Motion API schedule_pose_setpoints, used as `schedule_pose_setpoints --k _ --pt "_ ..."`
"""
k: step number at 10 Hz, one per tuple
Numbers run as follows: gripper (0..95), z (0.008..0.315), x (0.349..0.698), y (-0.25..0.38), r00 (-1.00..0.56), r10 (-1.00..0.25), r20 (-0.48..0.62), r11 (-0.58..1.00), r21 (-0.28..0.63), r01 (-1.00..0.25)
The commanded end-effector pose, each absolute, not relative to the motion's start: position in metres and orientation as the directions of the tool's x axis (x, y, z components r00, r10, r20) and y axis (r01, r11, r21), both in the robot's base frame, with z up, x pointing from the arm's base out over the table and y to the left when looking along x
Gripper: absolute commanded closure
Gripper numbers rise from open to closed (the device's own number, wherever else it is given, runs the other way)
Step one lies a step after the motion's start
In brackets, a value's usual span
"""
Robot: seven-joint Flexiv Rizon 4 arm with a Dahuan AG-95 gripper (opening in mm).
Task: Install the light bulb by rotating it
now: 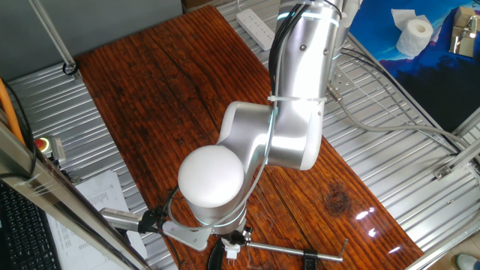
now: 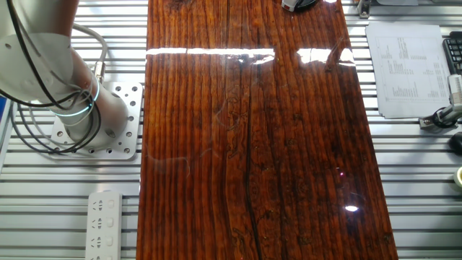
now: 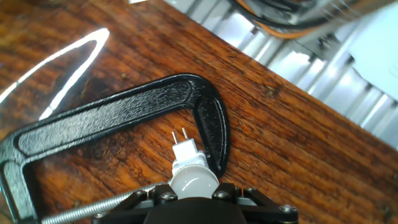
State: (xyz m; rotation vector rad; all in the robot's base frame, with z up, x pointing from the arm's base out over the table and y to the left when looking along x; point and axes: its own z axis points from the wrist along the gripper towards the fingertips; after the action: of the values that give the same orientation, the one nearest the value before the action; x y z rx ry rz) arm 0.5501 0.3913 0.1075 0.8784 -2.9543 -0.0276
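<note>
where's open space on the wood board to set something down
The long middle of the dark reddish wooden board shows bare, from the white power strip side across to the printed paper sheet. It is crowded at the end where the black metal C-clamp sits under the gripper holding the small white light bulb.

Bright overhead light everywhere; white glare streaks across the glossy wooden table (image 2: 245, 144) near the top of the frame, while the hand view's upper right goes soft and blurred.

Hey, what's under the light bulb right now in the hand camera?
Below the light bulb lies the wooden tabletop, with the black C-clamp arching around its two pins. No socket shows. The gripper hides only the lower edge of the bulb's white dome, which is held between the fingers.
</note>
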Motion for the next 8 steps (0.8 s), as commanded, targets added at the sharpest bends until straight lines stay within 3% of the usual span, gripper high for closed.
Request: schedule_pose_setpoints --k 1,6,8 --pt "76.0 0.1076 0.5504 0.3912 -0.874 -0.483 0.055 0.875 0.03 -0.482" --pt "76.0 0.1076 0.5504 0.3912 -0.941 -0.33 0.071 0.944 0.028 -0.329" --pt "76.0 0.1076 0.5504 0.3912 -0.978 -0.192 0.079 0.981 0.018 -0.192"
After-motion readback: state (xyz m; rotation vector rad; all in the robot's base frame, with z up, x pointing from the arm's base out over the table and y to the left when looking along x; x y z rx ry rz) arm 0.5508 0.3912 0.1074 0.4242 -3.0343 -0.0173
